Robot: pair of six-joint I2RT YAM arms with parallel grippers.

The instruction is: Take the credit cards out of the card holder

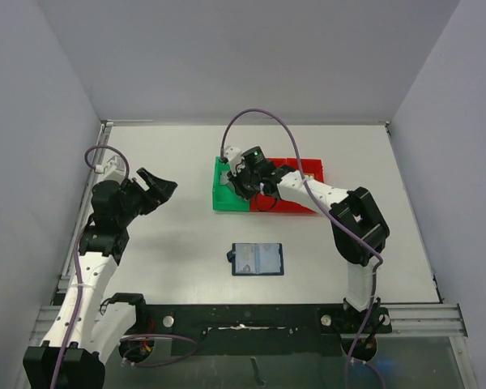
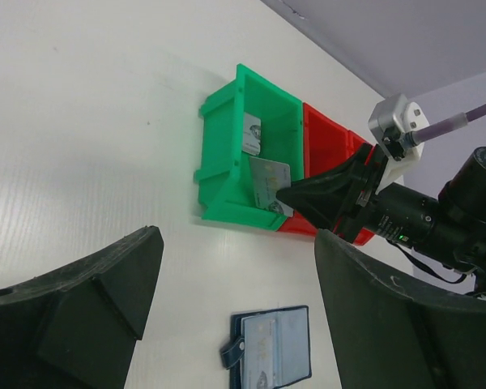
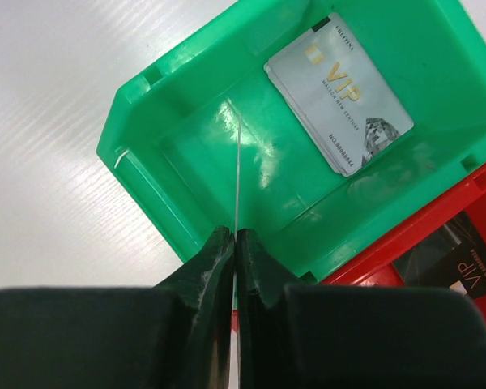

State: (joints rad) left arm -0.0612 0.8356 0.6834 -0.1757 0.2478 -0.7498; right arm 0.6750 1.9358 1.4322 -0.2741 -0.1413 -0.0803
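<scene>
The right hand (image 3: 235, 239) is pinched tight on a thin pale card (image 2: 269, 182) and holds it on edge over the open top of the green bin (image 3: 146, 138); from the right wrist view the card shows only as a fine bright line rising from between the closed fingers, and its exact colour is hard to tell. A silver-grey card (image 3: 340, 93) printed with "VIP" already sits in the same bin, toward the far side from the hand, and from the left wrist view it seems to lean against the bin's wall. The red bin (image 2: 324, 142) touches the green one on its right side, and a black card (image 3: 449, 259) lies inside it. The card holder (image 1: 257, 259) lies spread open and flat on the tabletop (image 1: 170, 259), nearer the arm bases than the bins and well apart from both hands; a lighter panel shows on its left half, though whether that is a card cannot be told. The left hand (image 1: 160, 185) hangs above the tabletop to the left of the green bin, its fingers spread wide with nothing between them, pointing toward the bins
</scene>
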